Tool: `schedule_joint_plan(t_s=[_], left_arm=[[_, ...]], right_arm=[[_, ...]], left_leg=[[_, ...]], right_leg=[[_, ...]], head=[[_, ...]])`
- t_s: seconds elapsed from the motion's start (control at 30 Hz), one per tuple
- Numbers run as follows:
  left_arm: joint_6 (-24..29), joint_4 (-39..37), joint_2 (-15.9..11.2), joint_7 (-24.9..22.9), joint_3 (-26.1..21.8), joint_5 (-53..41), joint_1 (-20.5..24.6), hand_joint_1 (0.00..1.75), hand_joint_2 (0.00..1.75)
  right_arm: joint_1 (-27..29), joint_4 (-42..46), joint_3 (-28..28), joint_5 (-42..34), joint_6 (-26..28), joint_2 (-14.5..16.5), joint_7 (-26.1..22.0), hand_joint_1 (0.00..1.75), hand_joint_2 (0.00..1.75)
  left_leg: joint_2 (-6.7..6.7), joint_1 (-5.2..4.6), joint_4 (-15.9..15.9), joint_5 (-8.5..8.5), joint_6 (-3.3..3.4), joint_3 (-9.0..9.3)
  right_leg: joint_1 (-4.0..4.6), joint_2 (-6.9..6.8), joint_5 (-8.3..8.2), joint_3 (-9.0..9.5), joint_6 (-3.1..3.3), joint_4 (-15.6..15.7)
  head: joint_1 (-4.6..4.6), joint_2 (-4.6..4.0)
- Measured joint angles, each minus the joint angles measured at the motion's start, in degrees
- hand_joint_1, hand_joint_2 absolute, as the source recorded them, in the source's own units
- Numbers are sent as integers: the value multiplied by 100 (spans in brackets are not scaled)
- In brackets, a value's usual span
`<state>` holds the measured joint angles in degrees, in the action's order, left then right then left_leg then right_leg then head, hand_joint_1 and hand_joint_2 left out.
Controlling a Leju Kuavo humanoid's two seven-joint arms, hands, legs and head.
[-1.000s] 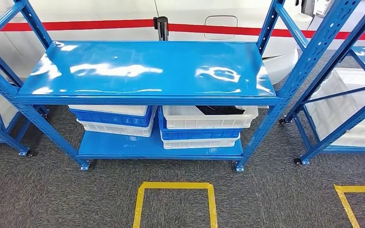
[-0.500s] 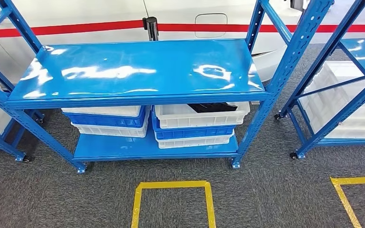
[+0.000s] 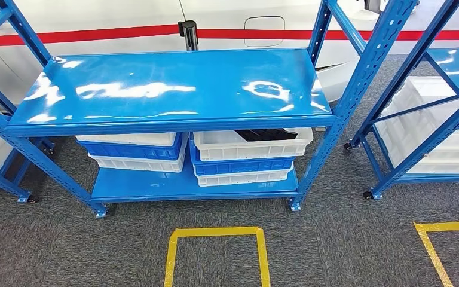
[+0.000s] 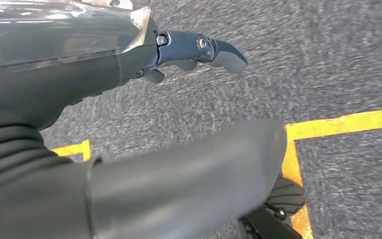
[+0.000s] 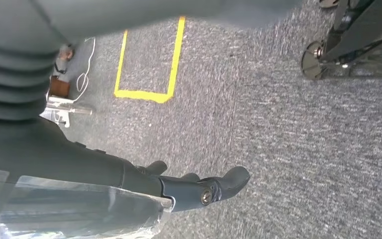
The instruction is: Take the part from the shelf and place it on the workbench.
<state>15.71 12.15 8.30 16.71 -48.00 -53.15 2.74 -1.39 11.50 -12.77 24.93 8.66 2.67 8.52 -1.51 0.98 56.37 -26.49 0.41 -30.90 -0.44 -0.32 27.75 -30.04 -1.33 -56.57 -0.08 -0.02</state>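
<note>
Since the frame half a second back, the whole head view has slid only a touch, so my camera has shifted, not the shelf [image 3: 173, 89]; against the frame a second back, it sits further left in the picture. From the head I see the blue shelf straight ahead, its glossy top board bare, and on the lower board two stacks of white and blue crates. The dark part [image 3: 269, 134] lies in the top white crate [image 3: 251, 145] of the right-hand stack, partly hidden under the top board. A yellow tape square [image 3: 215, 254] marks the grey carpet [image 3: 334, 239] in front, and a second blue rack [image 3: 430, 113] stands to the right.

The wrist views give me what the head does not: both hands, hanging over carpet, well apart from the part. My left hand [image 4: 179, 164] holds nothing, thumb and dark fingers [image 4: 214, 50] spread apart, with yellow tape beneath it. My right hand [image 5: 129, 174] is likewise empty, fingers [image 5: 224, 184] extended and apart.
</note>
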Motion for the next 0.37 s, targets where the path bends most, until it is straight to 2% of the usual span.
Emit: schedule_joint_plan(t_s=[0.37], left_arm=[[-435, 250, -214, -459, 1219, 1496, -281, 0, 0]], right_arm=[[246, 235, 297, -695, -237, -61, -231, 0, 0]], left_leg=[[0, -35, 1, -16, -7, -4]], right_leg=[[-32, 0, 2, -51, -2, 0]], head=[[0, 0]])
